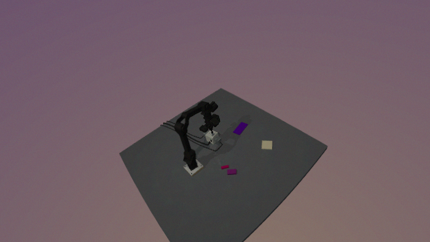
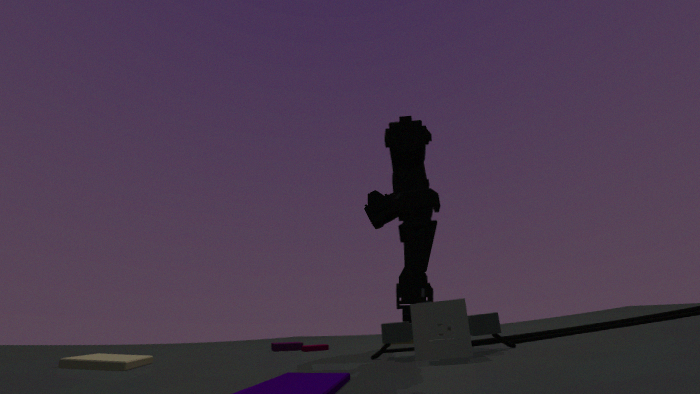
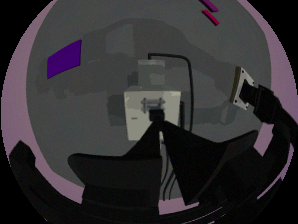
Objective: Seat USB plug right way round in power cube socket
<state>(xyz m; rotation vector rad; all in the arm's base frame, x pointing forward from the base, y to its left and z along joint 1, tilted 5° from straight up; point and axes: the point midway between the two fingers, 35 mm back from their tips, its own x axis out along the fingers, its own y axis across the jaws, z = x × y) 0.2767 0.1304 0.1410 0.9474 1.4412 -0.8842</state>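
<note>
The white power cube [image 1: 211, 138] [image 2: 440, 325] [image 3: 140, 131] stands on the table. The dark USB plug [image 1: 212, 132] [image 3: 156, 114] stands up at the socket on the cube's top face. My gripper [image 1: 211, 130] [image 3: 158, 125] points down over the cube and is shut on the plug, its fingertips meeting at the plug's upper part. The socket is hidden beneath plug and fingers, so I cannot tell how deep the plug sits or which way round it is. In the exterior view the arm is a black silhouette and its fingertips cannot be made out.
Grey blocks [image 2: 397, 333] [image 3: 151, 75] adjoin the cube's sides, and dark cables [image 1: 215, 150] [image 3: 190, 75] run around it. A purple slab [image 1: 240, 128] [image 2: 300, 382] [image 3: 65, 60], a cream slab [image 1: 266, 145] [image 2: 105, 361], a magenta block [image 1: 231, 172] [image 2: 287, 346] and a red bar [image 1: 225, 167] [image 2: 315, 347] lie farther off.
</note>
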